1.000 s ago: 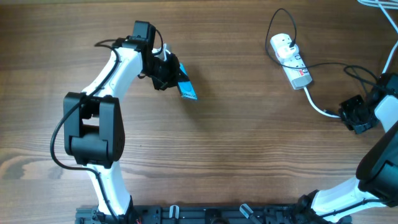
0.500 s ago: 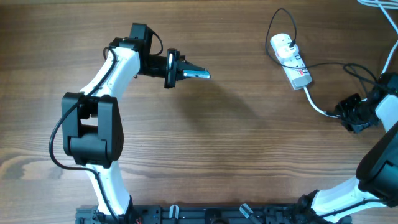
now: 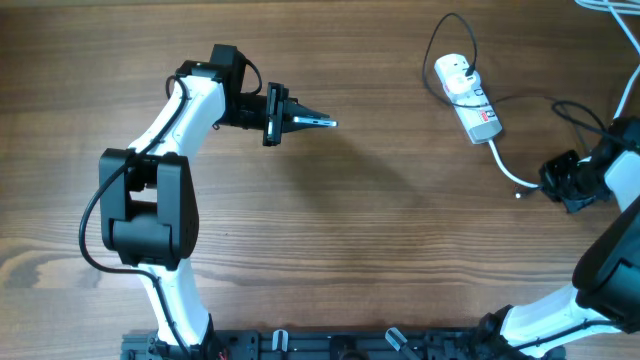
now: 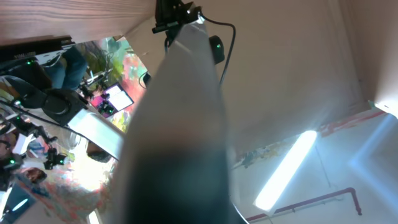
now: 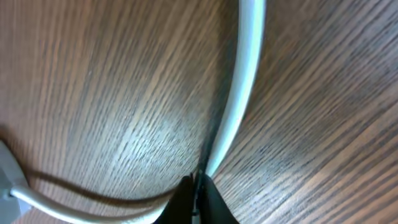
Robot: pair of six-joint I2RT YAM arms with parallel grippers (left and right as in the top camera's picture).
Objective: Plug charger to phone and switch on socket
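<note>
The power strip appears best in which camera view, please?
Overhead: the whole power strip lies in plain sight, upper right. The right wrist view shows only its thick white cord and one end of the strip; the left wrist view shows none of it.

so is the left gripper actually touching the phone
Touching. The overhead view shows the phone edge-on, its near end pinched between the closed fingers of the left gripper, with no gap visible between them.

We find the overhead camera looking straight down on the worktop (image 3: 400,250). The left wrist view tilts up at the ceiling. The right wrist view sits close over the white cord (image 5: 245,93), which the overhead view shares.
</note>
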